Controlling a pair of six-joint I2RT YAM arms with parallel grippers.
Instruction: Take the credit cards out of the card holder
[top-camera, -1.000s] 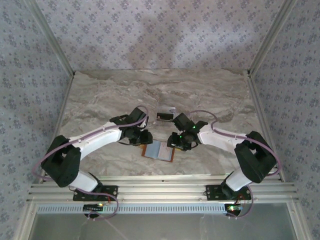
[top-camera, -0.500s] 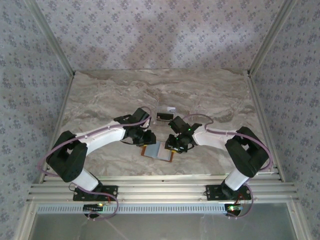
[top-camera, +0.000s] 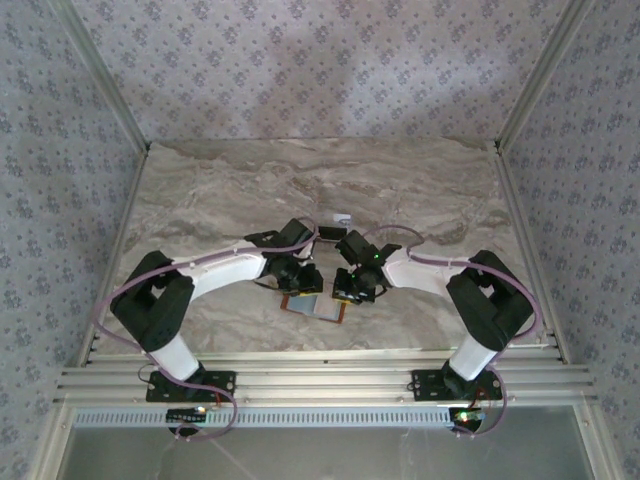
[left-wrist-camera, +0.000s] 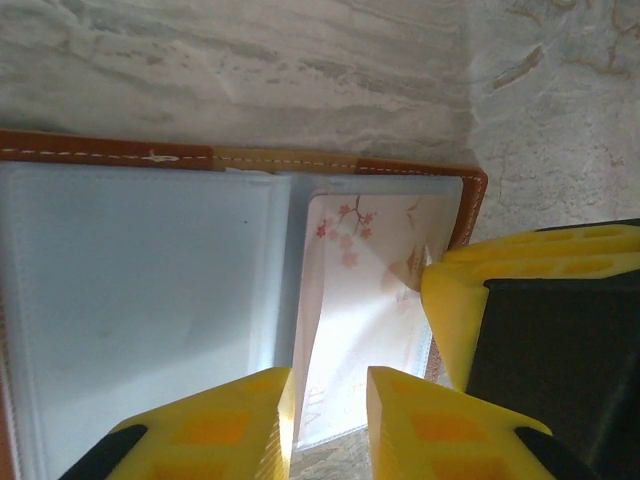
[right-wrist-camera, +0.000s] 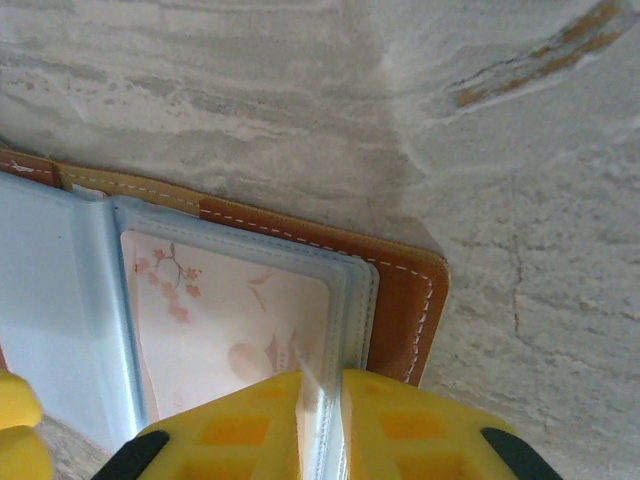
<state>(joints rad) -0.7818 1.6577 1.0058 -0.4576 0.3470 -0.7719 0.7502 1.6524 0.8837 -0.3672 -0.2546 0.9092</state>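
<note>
Both the left arm (top-camera: 220, 265) and the right arm (top-camera: 440, 272) fold inward across the marble-look surface (top-camera: 420, 190), one from each side of the card holder (left-wrist-camera: 140, 300). The holder lies open and flat between the grippers, lining up. The right gripper (right-wrist-camera: 321, 388) is at the holder's right-hand edge, its jaws pinched almost together on the edges of the clear sleeves. I read that as an anchor, pinning the pocket so a pull on the card won't drag the whole holder. The left gripper (left-wrist-camera: 331, 395) is over the same right-hand panel, at the pocket's open end. Its jaws are a narrow gap apart with the card's free edge below the gap, and I see nothing gripped; it looks lined up for a pinch. The pale credit card (right-wrist-camera: 225, 320), with a blossom print, sits in the sleeve on the holder's right panel and is not out yet. I can't tell whether its near edge clears the film. The holder's left panel shows lining only, and I can't spot a dark card there. In the way: sleeve film lies over the card, so a pinch may catch film as well as card. The grippers are also just beside each other at that panel, so room is tight. A small pale item (top-camera: 341, 218) lies beyond the holder's far side, well apart and too small to identify. It's not obstructing.
</note>
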